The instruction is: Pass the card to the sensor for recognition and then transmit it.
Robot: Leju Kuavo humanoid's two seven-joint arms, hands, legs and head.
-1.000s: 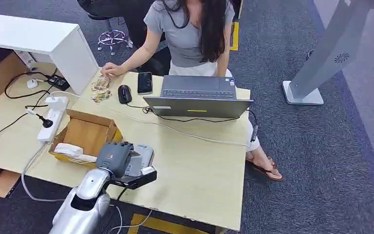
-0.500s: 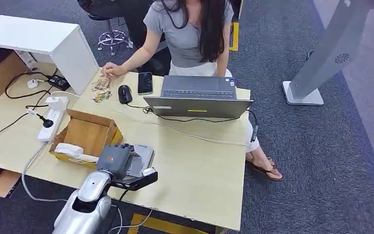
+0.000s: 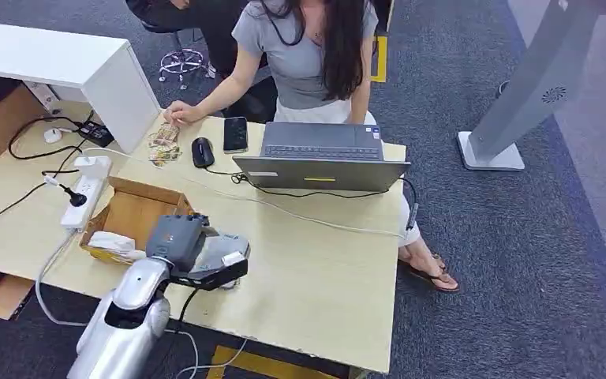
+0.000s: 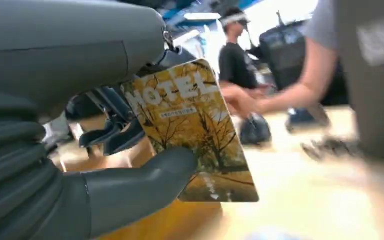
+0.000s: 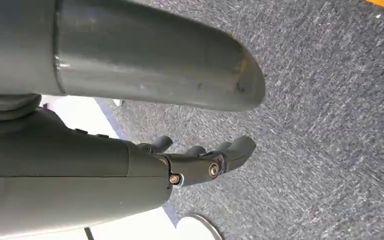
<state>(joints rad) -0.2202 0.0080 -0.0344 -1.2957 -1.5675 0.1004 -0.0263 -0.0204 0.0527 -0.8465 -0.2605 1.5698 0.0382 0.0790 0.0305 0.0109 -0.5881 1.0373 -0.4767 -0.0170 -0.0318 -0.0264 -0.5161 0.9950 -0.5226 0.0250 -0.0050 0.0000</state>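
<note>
**Card hand drifts left over the reader**

Head view: the robot's left hand point(image 3: 175, 239), grey-backed on a silver arm, has slid toward the open brown cardboard box point(image 3: 138, 215) since a second ago, and the arm has swung left with it. It now rises over the near-left part of the flat grey card sensor point(image 3: 222, 251) on the pale wood-grain table point(image 3: 323, 276), covering much of it. I judge the recognition step to be done, with the handover to the seated person in a grey top point(image 3: 308, 55) just beginning. The sensor looks like smooth hard plastic with rounded corners; a thin white cable point(image 3: 300, 217) trails across the matt tabletop in front of the open grey laptop point(image 3: 321, 158).

Left wrist view: the left hand pinches a glossy yellow hotel key card printed with autumn trees point(image 4: 190, 130) between its thick grey rubbery thumb and dark fingers point(image 4: 112, 132). The card is stiff, flat and rectangular, held tilted above the table.

Right wrist view: the right hand point(image 5: 200, 160) hangs over dark, coarse carpet point(image 5: 320, 100), its fingers loosely curled with nothing in them.
</note>
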